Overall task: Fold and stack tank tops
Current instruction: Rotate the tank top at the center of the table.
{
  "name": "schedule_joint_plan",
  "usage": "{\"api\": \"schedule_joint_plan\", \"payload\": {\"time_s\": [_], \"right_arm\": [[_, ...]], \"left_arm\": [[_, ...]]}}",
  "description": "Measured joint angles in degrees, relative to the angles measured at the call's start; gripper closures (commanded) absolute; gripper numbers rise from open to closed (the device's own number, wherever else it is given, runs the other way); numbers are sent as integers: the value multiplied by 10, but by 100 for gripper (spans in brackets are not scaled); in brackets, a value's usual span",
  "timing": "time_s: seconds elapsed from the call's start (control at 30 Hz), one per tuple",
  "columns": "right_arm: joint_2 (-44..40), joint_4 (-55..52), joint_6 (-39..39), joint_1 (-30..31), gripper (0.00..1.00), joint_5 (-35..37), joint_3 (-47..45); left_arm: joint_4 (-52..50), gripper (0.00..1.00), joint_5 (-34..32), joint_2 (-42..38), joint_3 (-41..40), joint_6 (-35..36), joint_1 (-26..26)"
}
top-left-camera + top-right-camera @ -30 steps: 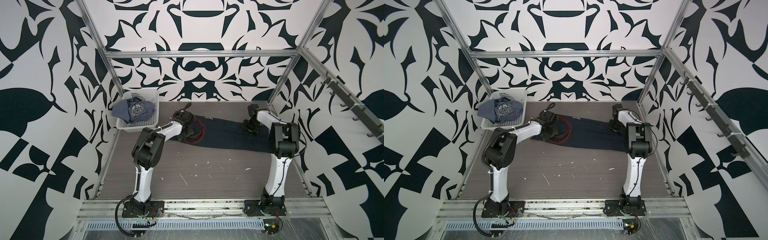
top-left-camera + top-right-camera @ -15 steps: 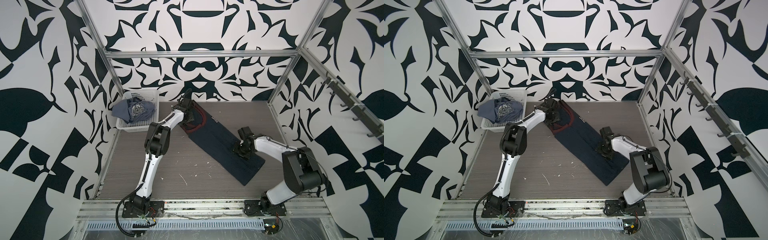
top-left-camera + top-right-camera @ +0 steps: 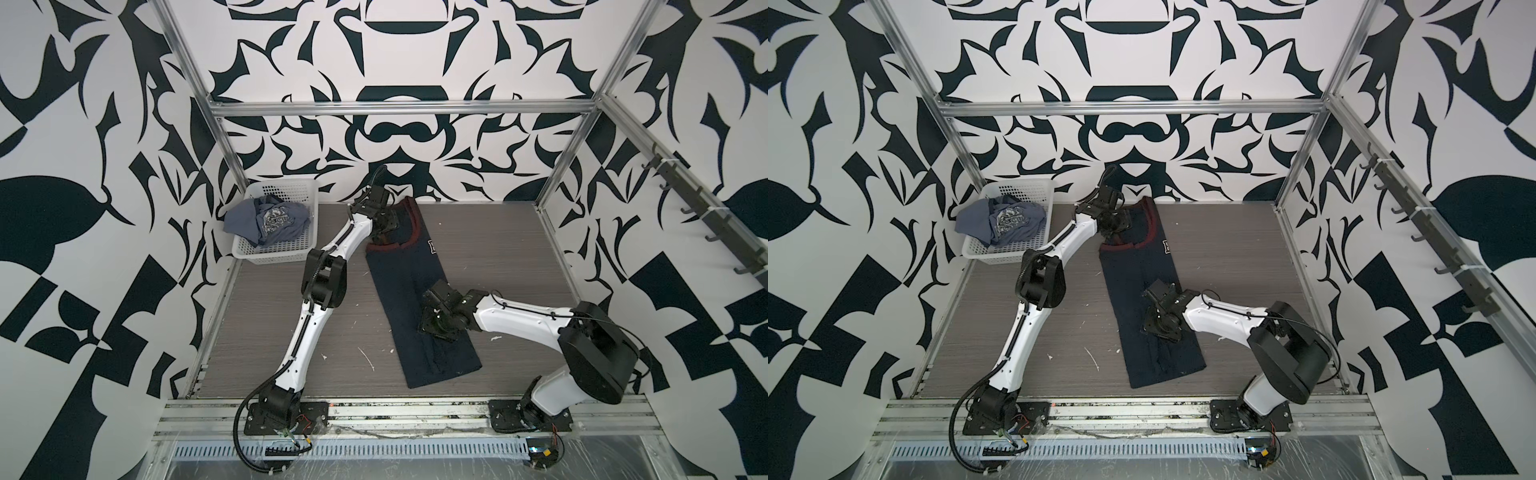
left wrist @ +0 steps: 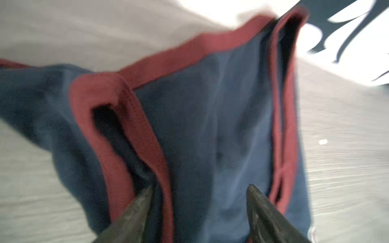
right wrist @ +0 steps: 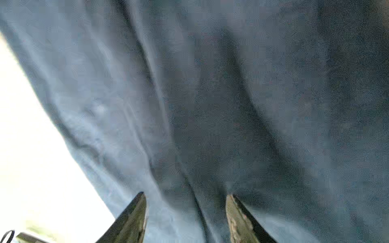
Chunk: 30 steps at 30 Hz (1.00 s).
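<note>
Where both top views take in the whole cell, the wrist views give mostly cloth and fingertips.

1. Navy tank top: folded to a long narrow strip, flat on the table. It slants from the back wall toward the front rail, neck end at the back. A white print shows at its edge near the neck, in the top views only.

2. Grey-blue tank top: crumpled in the white basket at the back left corner, one flap over the rim. Neither wrist view shows it.

3. Left gripper: at the strip's neck end. The top views hide its jaws. The left wrist view, blurred, shows the fingertips spread wide, navy cloth lying between them and maroon trim running past each tip.

4. Right gripper: over the strip's lower half. The right wrist view shows its fingertips apart on plain navy cloth, with creases running between them.
</note>
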Motion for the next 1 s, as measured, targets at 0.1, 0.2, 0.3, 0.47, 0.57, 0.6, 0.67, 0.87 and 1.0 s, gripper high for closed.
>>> {"api": "schedule_joint_plan", "payload": {"time_s": [0.1,0.2,0.3,0.47,0.57,0.6,0.67,0.87,1.0], "right_arm": [[-50,-35,-40,-29,36,30,9],[-84,-54,-81,-81,37,41,9],[-77,-71,-115,-113,37,56,9],[-42,-85,-148,-110,42,57,1],[-32,-85,-152,-101,45,55,-16],[-27,-85,-152,-96,45,53,-20],[-14,-81,-150,-79,46,49,-28],[14,-62,-131,-12,48,52,-28],[22,-48,-107,26,47,53,-20]], "left_arm": [[-22,16,-21,-20,14,15,-7],[-33,16,-46,-86,-46,16,-17],[-39,16,-72,-184,-155,3,-32],[2,17,-70,-313,-348,-35,-55],[27,20,-53,-314,-412,-51,-64],[29,20,-47,-306,-421,-54,-65],[35,22,-37,-280,-429,-57,-64],[49,22,-23,-220,-400,-55,-63],[49,22,-16,-174,-335,-40,-63]]}}
